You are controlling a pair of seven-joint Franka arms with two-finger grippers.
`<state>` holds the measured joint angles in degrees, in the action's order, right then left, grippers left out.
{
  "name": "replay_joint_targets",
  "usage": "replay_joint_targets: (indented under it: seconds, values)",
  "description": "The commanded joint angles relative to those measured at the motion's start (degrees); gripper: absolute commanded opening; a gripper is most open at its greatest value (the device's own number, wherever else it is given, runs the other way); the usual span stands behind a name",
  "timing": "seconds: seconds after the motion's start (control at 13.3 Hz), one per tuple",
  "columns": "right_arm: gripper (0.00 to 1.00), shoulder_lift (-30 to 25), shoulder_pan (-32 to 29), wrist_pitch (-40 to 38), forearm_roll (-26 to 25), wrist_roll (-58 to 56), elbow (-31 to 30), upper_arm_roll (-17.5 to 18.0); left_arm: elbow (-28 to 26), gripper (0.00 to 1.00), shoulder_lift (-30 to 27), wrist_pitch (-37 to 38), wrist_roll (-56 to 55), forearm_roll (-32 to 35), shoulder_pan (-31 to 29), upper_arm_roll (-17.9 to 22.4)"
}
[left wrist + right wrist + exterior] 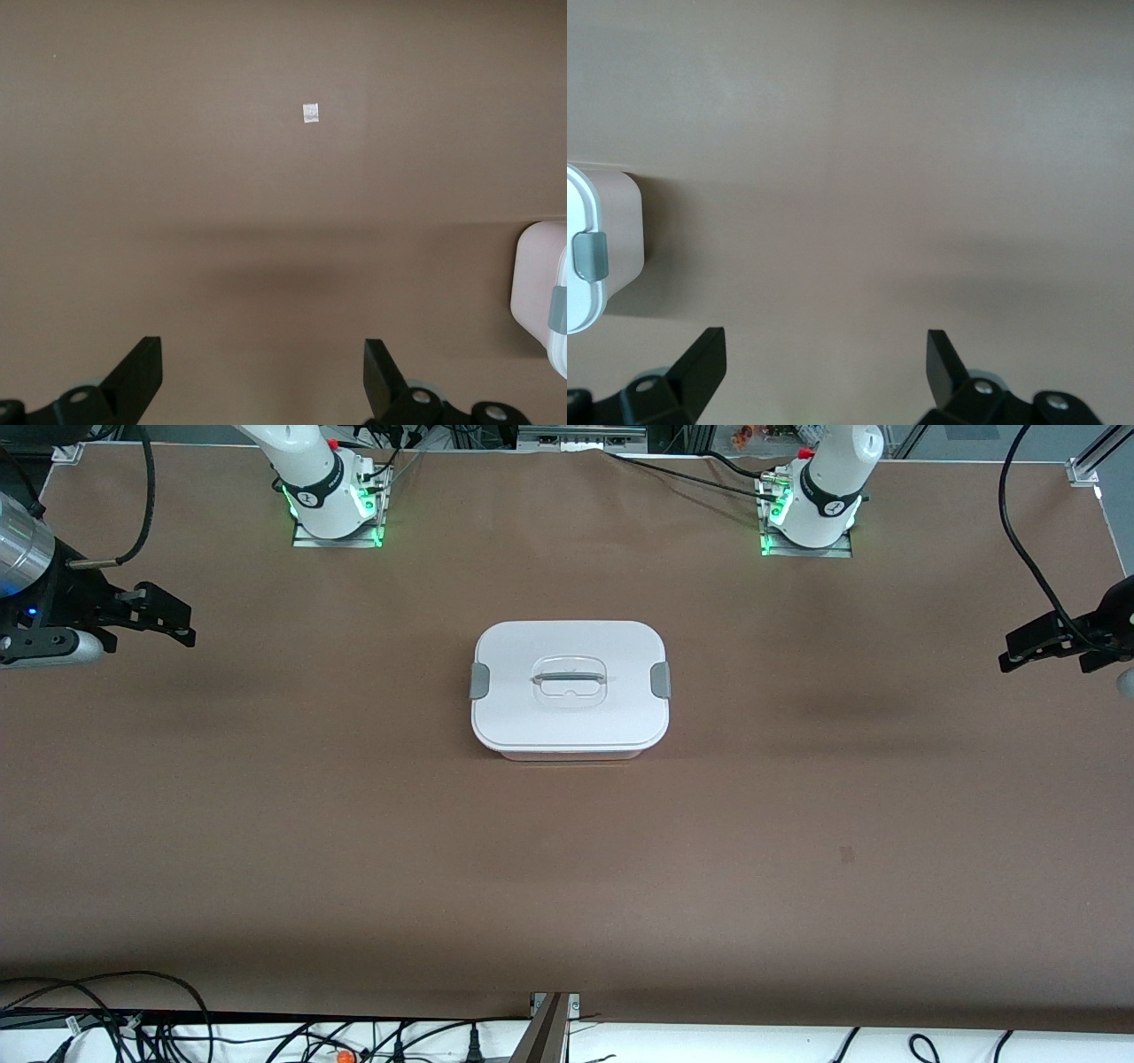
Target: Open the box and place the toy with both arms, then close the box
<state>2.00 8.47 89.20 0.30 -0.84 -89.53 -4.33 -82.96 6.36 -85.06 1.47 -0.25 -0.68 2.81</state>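
1. Box (pixel 570 689): sits mid-table, lid (pixel 567 660) on, grey clips (pixel 479 680) at both ends; no toy visible. This fits either unopened or already reclosed.
2. Left gripper (pixel 1032 646): fingers spread, over its table end.
3. Right gripper (pixel 164 615): spread likewise, over its own end.

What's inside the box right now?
Cannot tell: the lid sits on the box with a grey latch at each end, hiding the inside. No toy shows anywhere. Left gripper and right gripper wait open, apart from the box.
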Motion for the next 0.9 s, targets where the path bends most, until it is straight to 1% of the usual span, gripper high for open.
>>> replay_joint_targets:
  seconds: [0.0, 0.15, 0.3, 0.53, 0.75, 0.82]
  values:
    - [1.00, 0.19, -0.47, -0.34, -0.13, 0.57, 0.76, 0.46, -1.41, 1.00, 0.05, -0.02, -1.03, -0.72, 0.15, 0.01]
    - [1.00, 0.19, -0.56, -0.34, -0.04, 0.57, 0.76, 0.46, -1.24, 1.00, 0.14, -0.02, -1.03, -0.72, 0.32, -0.08]
    - [1.00, 0.19, -0.47, -0.34, -0.12, 0.57, 0.76, 0.46, -1.24, 1.00, 0.23, 0.42, -1.12, -2.46, 0.06, 0.00]
    - [1.00, 0.19, -0.56, -0.34, -0.12, 0.57, 0.76, 0.46, -0.80, 1.00, 0.75, 1.03, -1.29, -2.56, 0.06, 0.09]
    - [1.00, 0.28, -0.56, -0.25, -0.04, 0.40, 0.76, 0.46, 3.50, 1.00, 3.65, 3.40, -1.38, -1.95, 0.06, 0.18]
    - [1.00, 0.19, -0.56, -0.34, -0.12, 0.48, 0.76, 0.46, 3.68, 1.00, 3.75, 3.67, -1.38, -2.03, 0.06, 0.18]
